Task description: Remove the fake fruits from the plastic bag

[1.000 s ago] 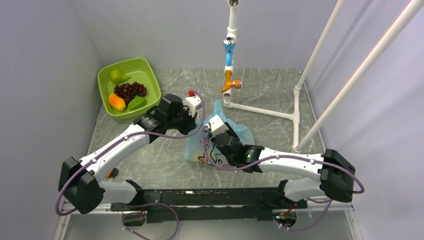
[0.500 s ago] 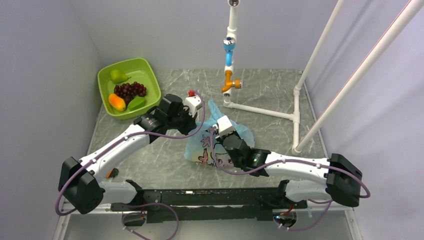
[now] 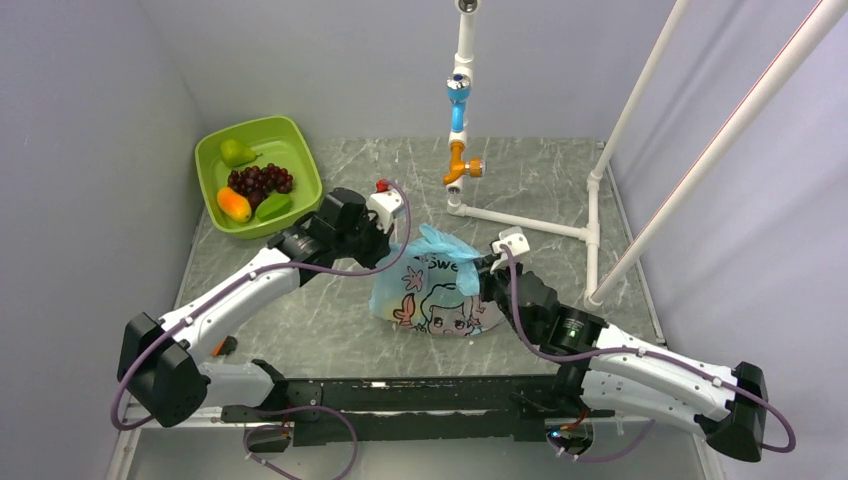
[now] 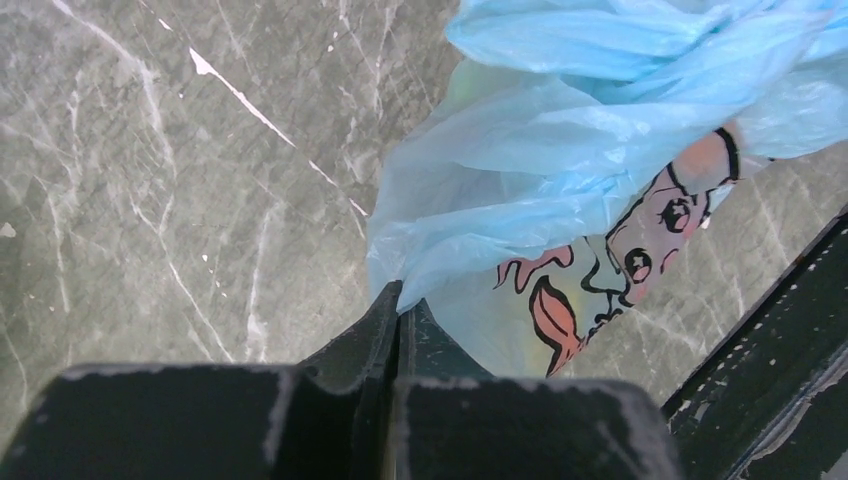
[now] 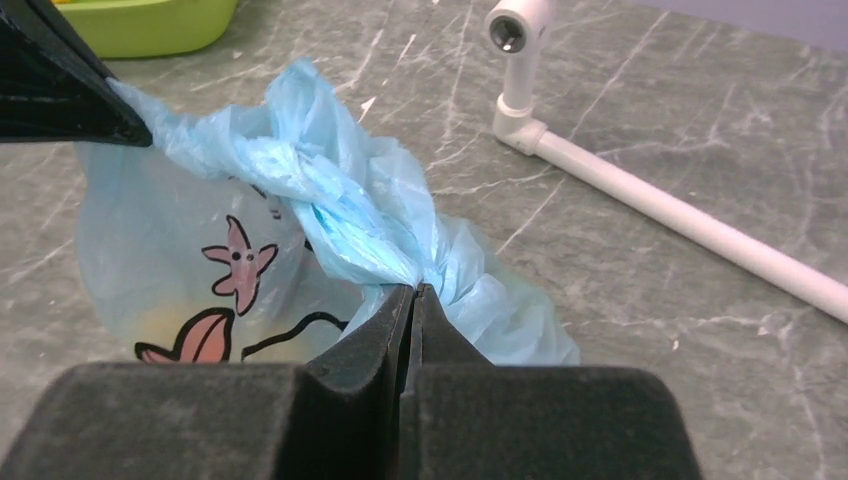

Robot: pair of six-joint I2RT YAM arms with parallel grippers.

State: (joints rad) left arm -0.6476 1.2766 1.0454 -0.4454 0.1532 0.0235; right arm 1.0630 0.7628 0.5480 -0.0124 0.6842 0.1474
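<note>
Left wrist view: the left gripper (image 4: 398, 297) has its jaws closed on a fold of the plastic bag (image 4: 540, 160), the thin blue film pinched between the two dark tips. The bag lies on the grey marbled table (image 4: 150, 180) with its cartoon print showing. A yellow-green tint shows through the film beside the print; whether that is a fruit I cannot tell

Right wrist view: the right gripper (image 5: 413, 292) is clamped on the twisted, bunched top of the bag, and the film rises out just above its tips. At the upper left, the dark finger of the left gripper pinches another part of the bag's top. A white pipe (image 5: 650, 195) lies on the table beyond, and the edge of a lime-green tub (image 5: 150, 25) shows at the top

Top view: the bag sits mid-table between the two grippers, held at its left and right upper edges, with the print facing the near side. The tub stands at the far left, well apart from the bag, and holds a grape bunch (image 3: 260, 180), a pear (image 3: 237, 152), an orange fruit (image 3: 233, 204) and a green fruit (image 3: 272, 206)
</note>
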